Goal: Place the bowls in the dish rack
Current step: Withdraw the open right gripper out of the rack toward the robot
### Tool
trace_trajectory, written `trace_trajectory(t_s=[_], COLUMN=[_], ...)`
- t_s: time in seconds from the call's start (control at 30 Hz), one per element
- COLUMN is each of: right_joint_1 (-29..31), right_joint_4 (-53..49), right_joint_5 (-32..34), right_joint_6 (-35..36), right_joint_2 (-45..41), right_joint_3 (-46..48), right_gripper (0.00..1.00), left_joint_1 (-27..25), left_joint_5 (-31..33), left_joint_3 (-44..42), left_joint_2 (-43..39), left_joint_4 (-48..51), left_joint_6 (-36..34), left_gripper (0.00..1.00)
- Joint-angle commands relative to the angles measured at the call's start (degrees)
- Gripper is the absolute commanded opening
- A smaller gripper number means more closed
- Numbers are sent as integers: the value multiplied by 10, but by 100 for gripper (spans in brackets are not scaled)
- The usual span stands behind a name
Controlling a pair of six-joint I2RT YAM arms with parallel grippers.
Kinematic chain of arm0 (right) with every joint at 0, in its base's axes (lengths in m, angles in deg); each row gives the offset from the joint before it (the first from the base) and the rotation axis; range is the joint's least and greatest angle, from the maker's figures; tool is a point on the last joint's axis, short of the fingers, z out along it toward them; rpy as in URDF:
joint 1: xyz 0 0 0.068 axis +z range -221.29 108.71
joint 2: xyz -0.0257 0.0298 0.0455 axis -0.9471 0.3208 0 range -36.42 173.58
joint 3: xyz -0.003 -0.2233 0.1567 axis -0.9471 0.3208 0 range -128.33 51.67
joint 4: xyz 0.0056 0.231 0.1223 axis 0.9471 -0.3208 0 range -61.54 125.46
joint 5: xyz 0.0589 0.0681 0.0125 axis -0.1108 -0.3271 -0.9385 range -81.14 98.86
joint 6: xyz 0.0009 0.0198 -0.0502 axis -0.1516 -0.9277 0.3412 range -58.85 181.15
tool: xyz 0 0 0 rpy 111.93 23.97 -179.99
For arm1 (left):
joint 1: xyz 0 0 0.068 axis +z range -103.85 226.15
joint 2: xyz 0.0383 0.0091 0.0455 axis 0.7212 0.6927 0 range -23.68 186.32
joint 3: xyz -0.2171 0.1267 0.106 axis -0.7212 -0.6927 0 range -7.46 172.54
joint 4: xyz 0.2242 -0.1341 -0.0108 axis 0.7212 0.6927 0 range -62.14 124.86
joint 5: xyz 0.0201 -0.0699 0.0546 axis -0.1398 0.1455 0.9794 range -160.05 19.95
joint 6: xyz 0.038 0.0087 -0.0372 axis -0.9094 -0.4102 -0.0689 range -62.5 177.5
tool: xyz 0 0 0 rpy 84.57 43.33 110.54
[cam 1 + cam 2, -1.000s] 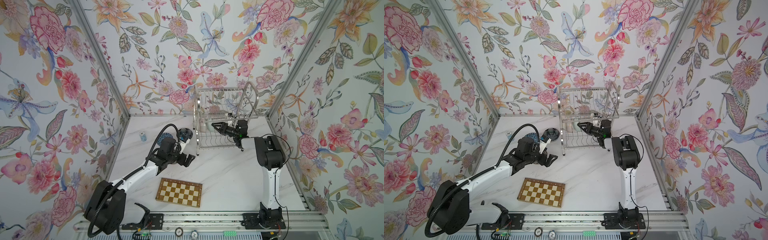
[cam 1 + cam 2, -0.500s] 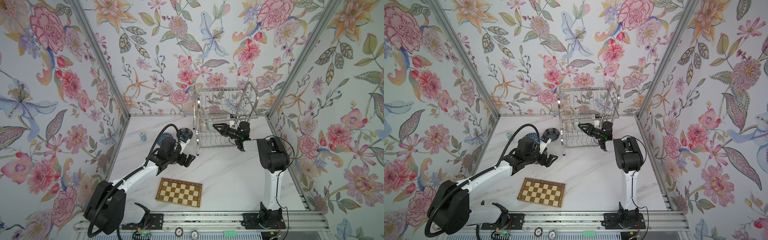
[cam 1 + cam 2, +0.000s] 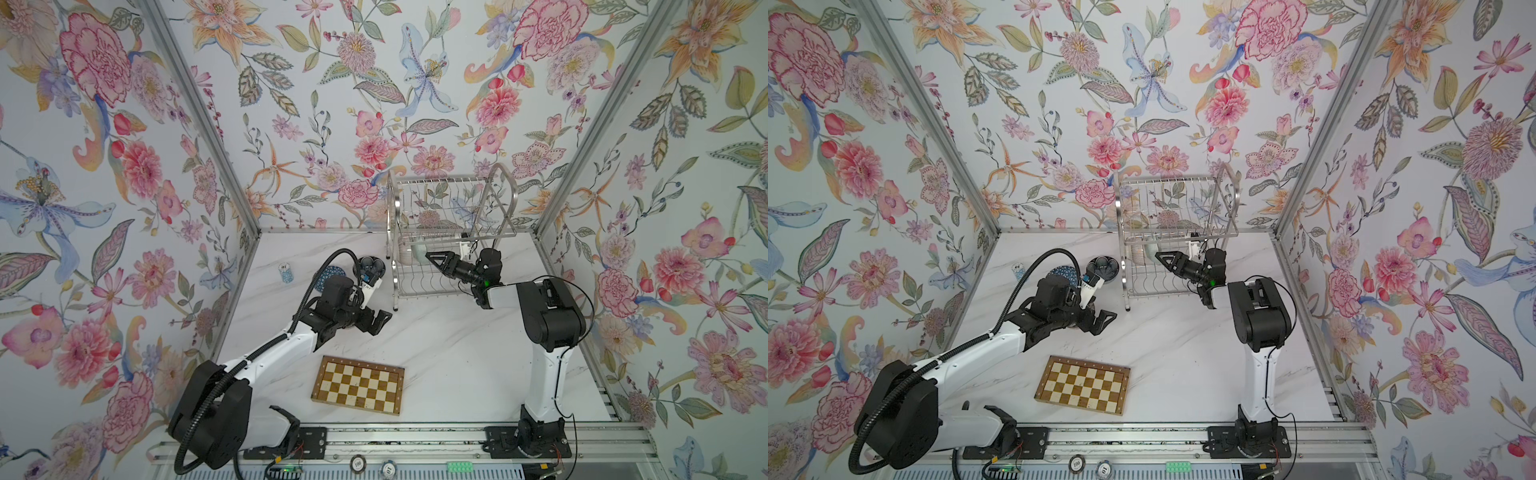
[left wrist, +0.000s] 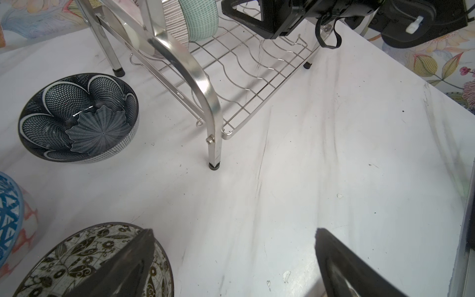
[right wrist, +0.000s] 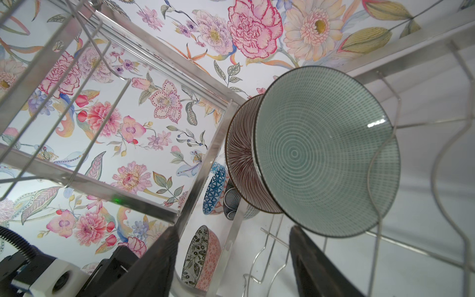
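— Black right jaws: state?
— Apart, empty, just before the pale green ceramic bowl (image 5: 326,151), which stands on edge in the lower tier of the shiny steel wire dish rack (image 4: 214,128).
— Left jaws?
— Wide apart, over the black-and-white floral bowl (image 4: 64,257) on the white marble worktop (image 4: 334,154).

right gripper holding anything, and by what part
Nothing: the right gripper is open beside the pale green ceramic bowl, which stands in the steel wire rack.
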Motion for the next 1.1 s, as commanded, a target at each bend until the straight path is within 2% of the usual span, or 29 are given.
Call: trace_trajectory(t_s=[0.0, 0.53, 0.7, 0.83, 0.97, 1.07], right_joint_1=[3, 7, 6, 12, 24, 20], right_joint_4=[27, 39, 14, -44, -100, -100], right_joint_5=[7, 34, 58, 100, 190, 252], right_joint_6=[11, 43, 82, 143, 224, 249], right_joint_2=[-34, -126, -177, -227, -285, -322], right_joint_3=[17, 140, 191, 218, 253, 284], right_gripper=[77, 79, 79, 79, 78, 78], left_joint_1=[-4, -6, -6, -7, -6, -6], left_joint_5=[10, 21, 32, 45, 56, 65], left_joint_3=[8, 7, 7, 8, 12, 16], left_joint_2=[-13, -14, -14, -11, -4, 0], left_joint_4=[12, 16, 16, 16, 19, 23], left_joint_6=[-9, -17, -15, -13, -5, -1], left_gripper=[99, 99, 99, 99, 99, 99])
